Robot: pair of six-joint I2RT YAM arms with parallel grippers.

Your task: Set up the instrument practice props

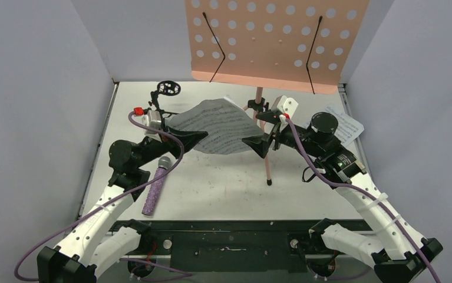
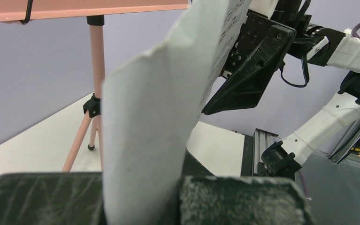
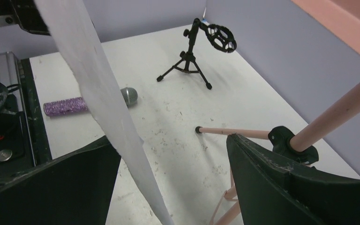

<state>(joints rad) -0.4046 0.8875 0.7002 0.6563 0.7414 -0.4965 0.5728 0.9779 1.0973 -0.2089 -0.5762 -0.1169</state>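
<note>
A white sheet-music page (image 1: 214, 127) hangs curved above the table between my two grippers. My left gripper (image 1: 203, 137) is shut on its left edge; in the left wrist view the page (image 2: 159, 117) rises from between the fingers (image 2: 243, 201). My right gripper (image 1: 250, 141) is open at the page's right edge, with the page (image 3: 98, 93) running loose between its wide jaws. The pink music stand (image 1: 270, 41) rises at the back, its pole (image 1: 263, 130) just behind the right gripper. The purple microphone (image 1: 155, 186) lies on the table at the left. The black mic stand (image 1: 163, 97) stands back left.
Another sheet-music page (image 1: 344, 124) lies at the back right under the right arm. The stand's pink leg (image 3: 234, 132) stretches across the table below the right gripper. Grey walls close in the left, right and back sides.
</note>
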